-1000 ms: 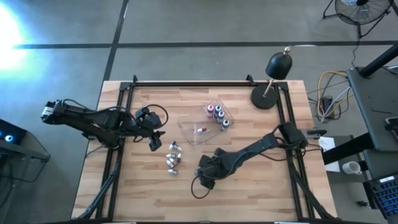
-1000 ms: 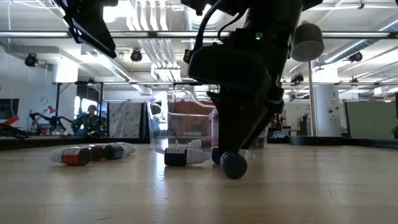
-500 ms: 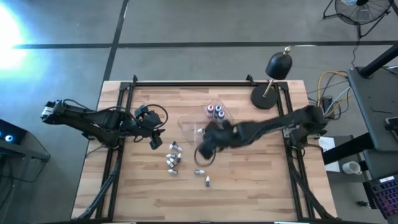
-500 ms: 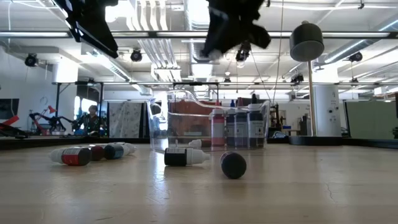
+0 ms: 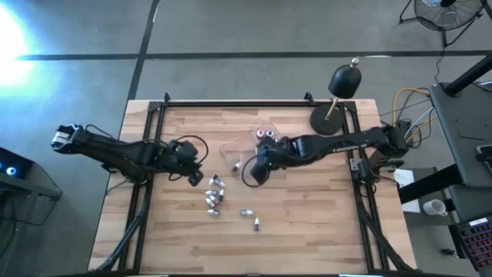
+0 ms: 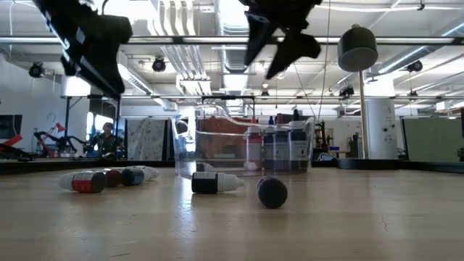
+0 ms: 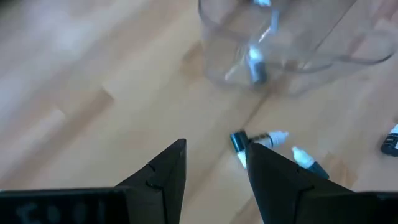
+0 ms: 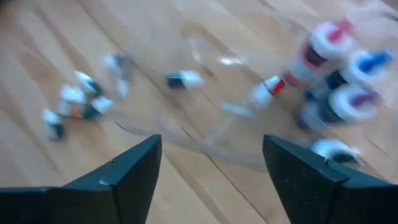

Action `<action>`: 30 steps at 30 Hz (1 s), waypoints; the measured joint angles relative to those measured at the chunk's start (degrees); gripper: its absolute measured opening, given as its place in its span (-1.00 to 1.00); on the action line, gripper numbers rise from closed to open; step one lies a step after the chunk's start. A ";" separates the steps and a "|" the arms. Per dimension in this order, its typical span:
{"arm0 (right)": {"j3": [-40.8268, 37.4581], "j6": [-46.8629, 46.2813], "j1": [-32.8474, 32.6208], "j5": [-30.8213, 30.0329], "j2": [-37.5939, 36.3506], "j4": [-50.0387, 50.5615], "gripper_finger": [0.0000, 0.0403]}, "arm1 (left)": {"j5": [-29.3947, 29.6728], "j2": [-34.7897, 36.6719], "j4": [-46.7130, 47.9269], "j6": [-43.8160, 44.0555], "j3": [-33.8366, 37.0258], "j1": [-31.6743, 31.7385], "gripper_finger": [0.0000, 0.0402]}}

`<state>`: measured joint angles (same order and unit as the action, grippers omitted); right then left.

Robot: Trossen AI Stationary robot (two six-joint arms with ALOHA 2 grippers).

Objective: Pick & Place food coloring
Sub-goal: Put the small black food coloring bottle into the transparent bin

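My right gripper [image 8: 211, 165] hangs open and empty over the tray [image 5: 240, 163]. My left gripper [image 7: 214, 168], open too, should descend centred on one bottle [image 7: 256, 141].

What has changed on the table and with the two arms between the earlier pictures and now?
The right end effector lifted from the near middle of the table and swung back to hover over the clear tray, fingers open and empty. Where it stood, two small bottles now lie uncovered. The left end effector shifted slightly toward the bottle cluster. The cluster, the upright bottles in the tray and the lamp stayed put.
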<state>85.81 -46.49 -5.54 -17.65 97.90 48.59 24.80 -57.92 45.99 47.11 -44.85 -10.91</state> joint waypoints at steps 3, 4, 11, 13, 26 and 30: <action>-0.40 -4.04 -1.79 -0.37 -0.03 4.74 0.38 | -2.59 -2.67 -3.43 2.84 2.49 0.01 -0.30; -0.68 -5.46 -2.31 -0.35 -0.03 5.75 0.38 | -3.43 -4.00 -4.56 3.35 3.05 0.01 -0.30; -2.06 -13.63 -4.08 -0.13 -0.01 8.39 0.33 | -7.43 -17.23 -5.52 10.19 1.16 0.12 -0.33; -2.28 -15.01 -4.38 -0.07 -0.01 8.64 0.31 | -8.00 -20.66 -5.48 10.08 -0.24 0.14 -0.33; -2.24 -16.58 -4.74 0.11 -0.01 8.45 0.28 | -8.07 -31.49 -9.21 9.89 -3.66 2.01 -0.32; -2.24 -16.60 -4.74 0.11 0.10 8.40 0.27 | -8.01 -31.50 -12.61 9.90 -3.79 2.31 -0.32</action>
<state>83.57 -63.09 -10.28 -17.54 98.00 56.99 16.79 -89.41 33.38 57.01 -48.64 -8.60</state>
